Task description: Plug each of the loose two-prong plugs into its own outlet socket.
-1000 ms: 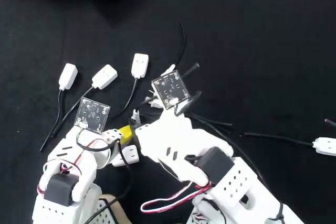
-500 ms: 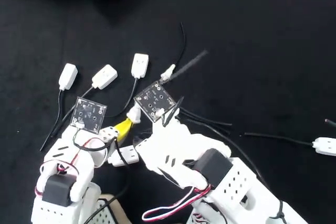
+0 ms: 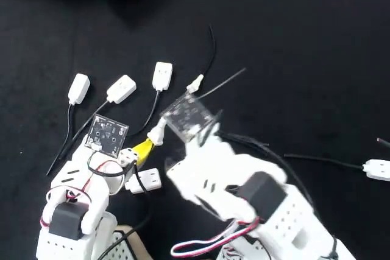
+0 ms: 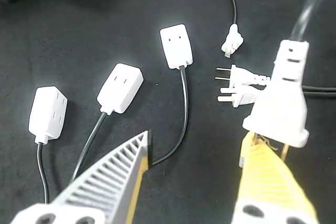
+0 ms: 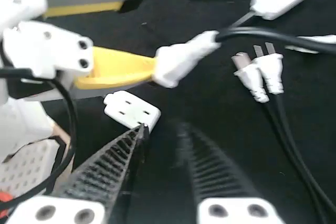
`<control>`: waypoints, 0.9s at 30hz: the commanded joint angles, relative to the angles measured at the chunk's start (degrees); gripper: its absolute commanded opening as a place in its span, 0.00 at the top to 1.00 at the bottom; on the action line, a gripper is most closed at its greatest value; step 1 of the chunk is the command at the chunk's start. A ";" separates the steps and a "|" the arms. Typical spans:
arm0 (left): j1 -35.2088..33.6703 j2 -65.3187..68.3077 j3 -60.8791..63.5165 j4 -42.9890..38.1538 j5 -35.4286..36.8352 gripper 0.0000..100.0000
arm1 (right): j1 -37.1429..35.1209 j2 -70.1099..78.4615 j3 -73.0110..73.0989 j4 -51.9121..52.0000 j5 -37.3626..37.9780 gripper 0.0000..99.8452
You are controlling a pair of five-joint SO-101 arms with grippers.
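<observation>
Three white sockets [image 3: 78, 88] [image 3: 121, 89] [image 3: 162, 75] lie in a row on the black table; they also appear in the left wrist view [image 4: 48, 109] [image 4: 121, 86] [image 4: 175, 45]. A fourth socket [image 3: 146, 179] [image 5: 131, 111] lies by the tip of one finger of my right gripper [image 5: 163, 129], which is open. My left gripper [image 4: 199, 140] [image 3: 143, 150] is open too. A white plug on a thick black cable [image 4: 281, 98] [image 5: 178, 61] rests against the tip of its yellow finger [image 4: 268, 177]. Two loose plugs [image 4: 241, 75] [image 4: 236, 98] lie side by side, a third [image 4: 231, 40] [image 3: 195, 82] beyond.
Another white socket [image 3: 378, 168] on a black cord lies at the far right edge. Black cables [image 3: 256, 144] run across the table beside the right arm [image 3: 225, 175]. The two arms stand close together at the front of the table.
The right arm's wrist swung left toward the left gripper, then shifted back and is blurred now. The white plug on the thick cable has come up against the yellow finger. The left arm barely moved.
</observation>
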 commanded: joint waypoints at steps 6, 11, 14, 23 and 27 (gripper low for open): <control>0.22 -0.18 -1.01 0.88 -0.70 0.72 | 2.20 -0.22 -3.56 -6.51 -12.57 0.83; 0.22 -0.26 -0.84 0.44 -0.70 0.72 | 2.37 -0.22 5.49 -16.09 -17.05 0.79; 0.31 -0.26 -0.92 0.35 -0.70 0.72 | 0.62 -0.22 5.32 -18.46 -17.58 0.81; 0.75 -0.26 -1.10 0.79 -0.70 0.72 | -1.23 -0.22 6.99 -18.99 -17.67 0.81; 0.75 -0.26 -2.15 0.97 -0.70 0.72 | -1.23 -0.22 10.51 -23.30 -17.67 0.81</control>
